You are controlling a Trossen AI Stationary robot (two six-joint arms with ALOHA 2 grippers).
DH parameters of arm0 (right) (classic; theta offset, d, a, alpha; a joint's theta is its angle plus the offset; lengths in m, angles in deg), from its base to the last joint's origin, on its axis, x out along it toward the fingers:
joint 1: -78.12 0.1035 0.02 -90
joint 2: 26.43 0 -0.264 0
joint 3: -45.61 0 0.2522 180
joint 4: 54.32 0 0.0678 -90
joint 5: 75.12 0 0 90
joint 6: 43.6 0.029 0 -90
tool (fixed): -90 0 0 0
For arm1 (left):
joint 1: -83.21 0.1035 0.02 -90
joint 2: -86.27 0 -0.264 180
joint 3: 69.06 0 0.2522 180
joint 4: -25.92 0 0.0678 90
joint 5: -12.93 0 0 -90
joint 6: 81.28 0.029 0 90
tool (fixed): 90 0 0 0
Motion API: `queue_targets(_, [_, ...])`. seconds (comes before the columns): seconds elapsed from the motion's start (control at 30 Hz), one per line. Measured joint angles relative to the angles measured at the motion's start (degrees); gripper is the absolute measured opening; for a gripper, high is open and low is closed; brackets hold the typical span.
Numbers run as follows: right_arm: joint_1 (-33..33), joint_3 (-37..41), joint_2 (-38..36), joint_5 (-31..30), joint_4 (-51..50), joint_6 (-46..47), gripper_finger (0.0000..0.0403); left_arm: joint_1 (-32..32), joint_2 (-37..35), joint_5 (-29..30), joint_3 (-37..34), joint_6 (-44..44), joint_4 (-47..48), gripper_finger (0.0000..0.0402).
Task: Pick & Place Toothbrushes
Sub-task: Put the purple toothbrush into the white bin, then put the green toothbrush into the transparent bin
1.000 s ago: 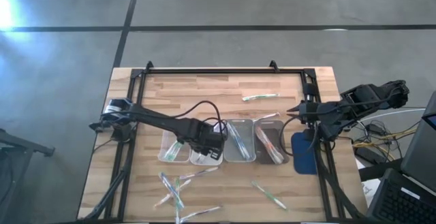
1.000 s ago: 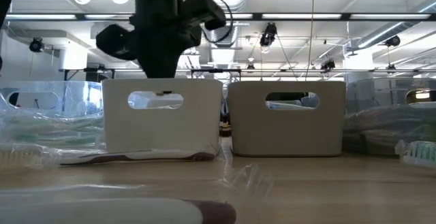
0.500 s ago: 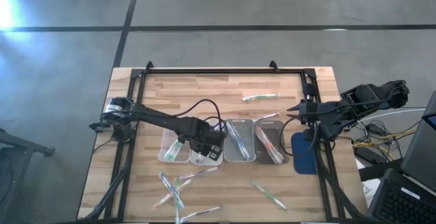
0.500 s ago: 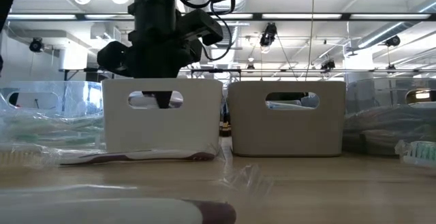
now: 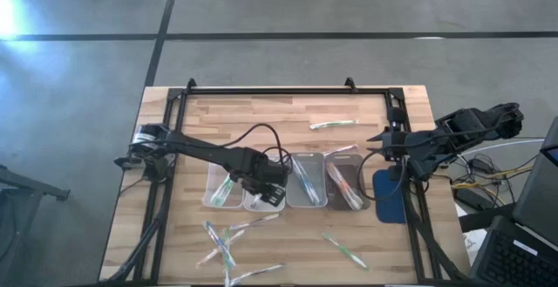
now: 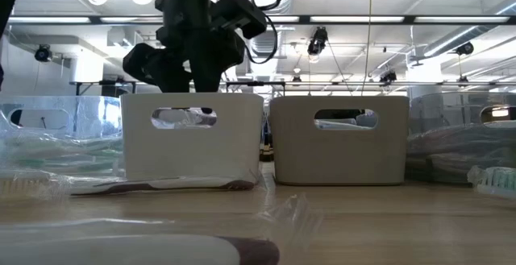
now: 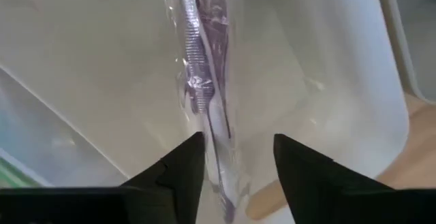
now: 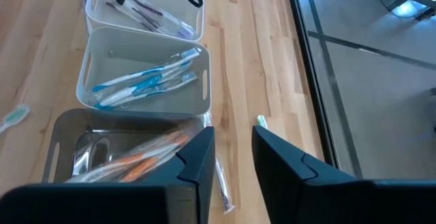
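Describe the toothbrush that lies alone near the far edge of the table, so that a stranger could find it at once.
Start at the row of four trays in the middle of the wooden table. Beyond the third and fourth trays, on bare wood, lies one wrapped toothbrush with a green end. It is the only one on that side; the other loose ones lie on the near side.

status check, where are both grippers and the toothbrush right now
Left gripper open over the second bin, purple toothbrush lying in it. Right gripper open, parked at the table's right edge. Nothing in the way.

four trays side by side mid-table; toothbrushes lie before them.
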Motion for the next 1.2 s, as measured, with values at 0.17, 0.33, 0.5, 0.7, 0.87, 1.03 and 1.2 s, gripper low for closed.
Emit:
queue_targets(0.17, [0.0,0.07,0.08,0.01,0.05,0.38,0.0103,0.04,-0.17,-1.79,1.25,1.02,2.61,0.019])
queue_targets(0.33, [0.0,0.09,1.18,-0.04,0.11,-0.84,0.0109,0.04,-0.23,-1.6,2.81,1.33,4.86,0.0191])
queue_targets(0.5, [-0.85,0.27,3.33,-10.19,0.09,-2.36,0.0101,-0.76,-1.03,6.67,4.71,5.82,5.46,0.0189])
queue_targets(0.7, [-6.87,0.39,4.87,-10.96,1.93,-7.41,0.0082,-3.85,-5.64,21.28,4.95,9.82,4.96,0.0188])
queue_targets(0.87, [-16.4,0.75,5.38,-4.21,5.63,-11.95,0.0078,-7.56,-10.77,34.63,3.99,10.65,4.38,0.0188])
queue_targets(1.03, [-28.93,2.15,6.82,8.78,10.94,-18.37,0.0088,-12.36,-15.3,50.0,1.28,13.3,-0.22,0.0188])
queue_targets(1.2, [-40.72,3.43,10.23,21.0,13.38,-23.77,0.011,-14.95,-18.09,61.52,-2.34,17.78,-4.41,0.0188])
